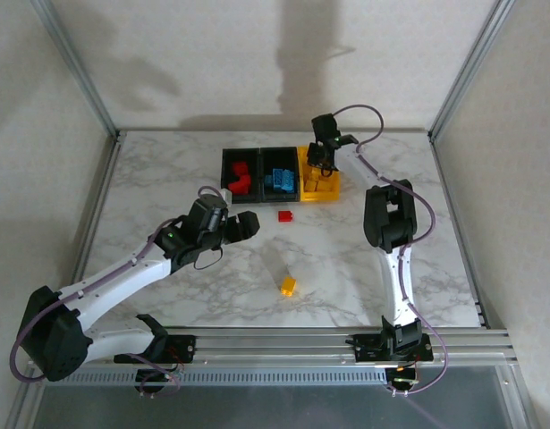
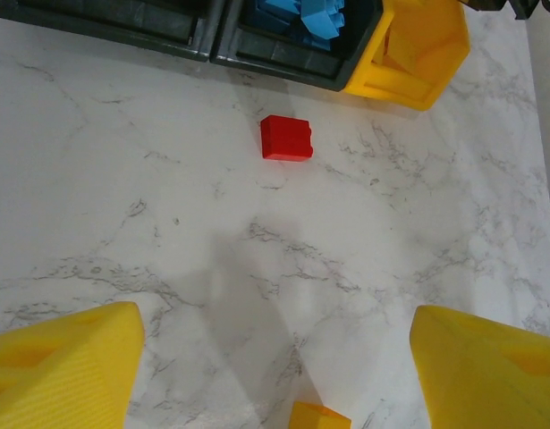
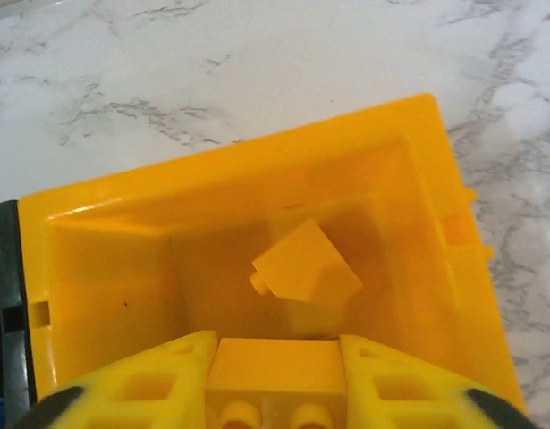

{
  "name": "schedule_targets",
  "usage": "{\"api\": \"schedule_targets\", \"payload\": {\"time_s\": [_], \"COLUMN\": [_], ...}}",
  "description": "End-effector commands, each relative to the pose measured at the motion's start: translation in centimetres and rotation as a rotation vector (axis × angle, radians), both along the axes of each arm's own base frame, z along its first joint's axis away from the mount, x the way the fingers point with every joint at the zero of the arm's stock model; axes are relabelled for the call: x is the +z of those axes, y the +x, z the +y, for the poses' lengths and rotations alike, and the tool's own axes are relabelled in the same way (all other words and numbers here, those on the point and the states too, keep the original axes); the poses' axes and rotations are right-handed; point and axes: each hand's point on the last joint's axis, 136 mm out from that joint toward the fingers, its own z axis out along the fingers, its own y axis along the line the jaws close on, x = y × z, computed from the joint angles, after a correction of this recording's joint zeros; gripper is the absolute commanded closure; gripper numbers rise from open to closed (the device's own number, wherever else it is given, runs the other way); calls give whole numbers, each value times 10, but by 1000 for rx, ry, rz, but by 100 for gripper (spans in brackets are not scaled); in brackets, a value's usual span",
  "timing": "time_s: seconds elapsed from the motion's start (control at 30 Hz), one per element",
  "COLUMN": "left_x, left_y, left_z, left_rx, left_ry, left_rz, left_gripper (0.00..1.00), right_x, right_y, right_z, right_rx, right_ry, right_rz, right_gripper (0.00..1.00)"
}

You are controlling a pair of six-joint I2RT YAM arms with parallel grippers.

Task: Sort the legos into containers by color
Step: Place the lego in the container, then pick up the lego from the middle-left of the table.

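Gripping yellow lego (image 3: 275, 368) over yellow bin (image 3: 212, 192) — right hand (image 3: 276, 356); left hand (image 1: 248, 223) wide; marble table (image 1: 346, 259), pale walls (image 1: 212, 54).

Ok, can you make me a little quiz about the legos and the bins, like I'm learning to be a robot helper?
1. True or false: the right gripper holds a blue lego.
2. What colour is the loose lego nearest the bins? A red, B blue, C green.
3. How many legos lie loose on the table?
Key: 1 false, it holds a yellow lego above the yellow bin; 2 A; 3 two.
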Motion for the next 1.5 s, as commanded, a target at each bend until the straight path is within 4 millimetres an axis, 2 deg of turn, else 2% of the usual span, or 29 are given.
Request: {"api": "schedule_targets", "payload": {"time_s": [0.0,0.1,0.23,0.4,0.57,0.7,0.8,0.93,0.97,1.03,1.17,1.3,1.47], "left_x": [-3,-4,-6,-9,-14,-14,-21,-39,-41,-44,-59,-84,-109], "left_y": [0,2,3,3,2,2,3,5,5,5,8,13,19], "left_z": [1,-1,-2,-1,2,14,38,86,100,129,167,189,193], "left_rx": [6,-1,-6,1,9,53,149,303,346,431,488,490,432], "left_ry": [11,24,31,30,48,76,122,200,232,313,436,533,573], "left_rz": [11,14,15,19,34,36,62,137,149,155,209,286,370], "left_gripper": [23,22,22,22,22,22,21,20,19,8,6,2,2], "right_x": [11,25,54,88,96,92,90,93,90,85,68,53,48], "right_y": [3,-1,-11,-41,-80,-109,-132,-169,-179,-196,-221,-233,-236], "right_z": [6,3,-3,-5,-4,-2,9,36,42,51,57,54,51], "right_rx": [6,4,1,20,49,75,125,242,263,298,325,314,305], "right_ry": [21,20,21,49,60,63,99,162,173,201,208,226,231], "right_rz": [-3,-27,-73,-134,-142,-129,-124,-144,-139,-123,-84,-58,-55], "right_gripper": [54,47,46,46,46,46,46,45,44,44,44,44,44]}}
